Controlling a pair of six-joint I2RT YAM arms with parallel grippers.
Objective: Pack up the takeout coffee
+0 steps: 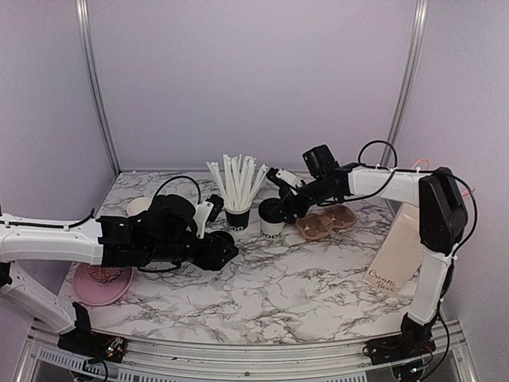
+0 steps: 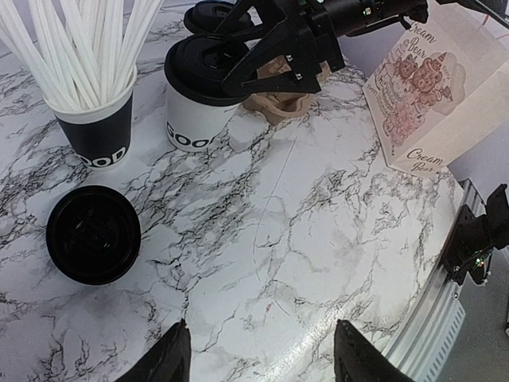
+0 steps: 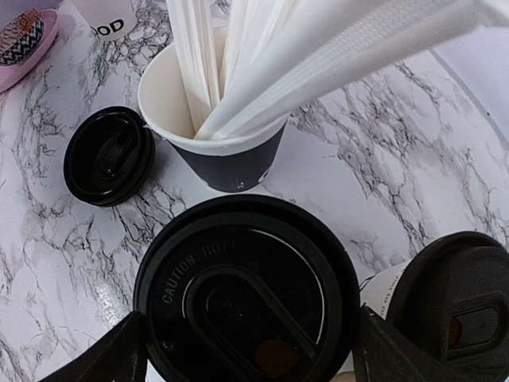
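Beneath both tools: marble-print table (image 1: 302,286), glossy, grey-veined.
- Paper bag (image 1: 395,253): flat-sided, printed. Stands well apart from the right tool (image 3: 250,318), back toward that arm's base.
- Carrier (image 1: 328,221): brown moulded pulp with rounded wells, just beside the right tool. Wells look empty.
- First takeout cup (image 3: 238,270): directly under the right tool. White paper wall, round black plastic lid embossed CAUTION HOT. Jaws sit either side of the lid rim, very close; cannot tell whether they pinch it.
- Second takeout cup (image 3: 457,302): same make, just beside the first.
- Left tool (image 2: 261,330): part open, carrying nothing. A loose black lid (image 2: 93,233) lies ahead of it on the table.

Judgement: packing hardly begun. Both cups stand on the table, neither in the carrier nor the bag.
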